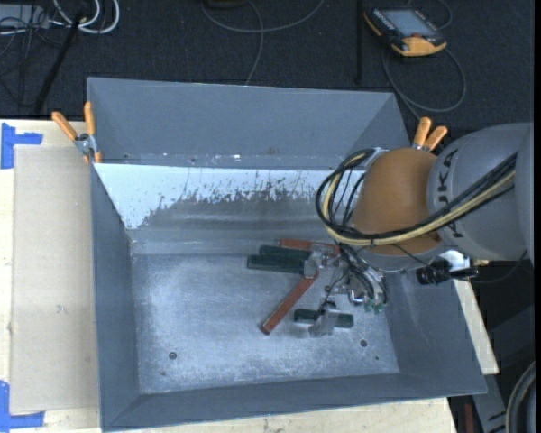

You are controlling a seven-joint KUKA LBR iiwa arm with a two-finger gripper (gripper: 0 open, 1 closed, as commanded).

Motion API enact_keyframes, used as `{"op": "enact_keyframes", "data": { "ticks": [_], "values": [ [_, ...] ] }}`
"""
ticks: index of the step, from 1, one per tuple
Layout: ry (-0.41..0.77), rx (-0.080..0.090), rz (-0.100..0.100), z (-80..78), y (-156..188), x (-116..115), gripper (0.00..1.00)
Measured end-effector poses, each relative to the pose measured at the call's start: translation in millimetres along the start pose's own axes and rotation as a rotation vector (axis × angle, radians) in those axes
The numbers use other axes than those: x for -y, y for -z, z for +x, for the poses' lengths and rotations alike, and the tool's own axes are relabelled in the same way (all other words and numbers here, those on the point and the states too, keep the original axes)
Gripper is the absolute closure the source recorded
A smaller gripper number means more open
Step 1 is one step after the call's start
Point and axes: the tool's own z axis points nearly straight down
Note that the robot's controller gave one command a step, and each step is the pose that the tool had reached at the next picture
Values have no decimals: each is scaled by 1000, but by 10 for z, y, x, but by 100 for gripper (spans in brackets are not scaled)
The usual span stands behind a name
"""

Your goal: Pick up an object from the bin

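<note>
My gripper [324, 293] is low in the right half of the bin, below the arm's orange cover, and stands open. One fingertip [322, 327] rests by a small dark green piece [305, 316]; the other [321, 260] is near the dark green block [274, 261]. A long reddish-brown bar [287, 308] lies slanted, and its upper end runs in between the two fingers. I cannot tell whether the fingers touch it. A short brown piece [296, 244] lies just behind the green block.
The few things lie clustered right of the bin's middle, with a clear gap to the right wall. The arm and its looped cables hang over the right rim and hide the floor there.
</note>
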Motion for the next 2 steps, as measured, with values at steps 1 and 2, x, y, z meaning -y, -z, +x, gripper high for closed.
{"op": "enact_keyframes", "data": {
  "ticks": [1, 2],
  "values": [
    [27, -2, 0, -18, 15, -259, 0],
    [-24, 3, 0, -141, -308, -324, 0]
  ]
}}
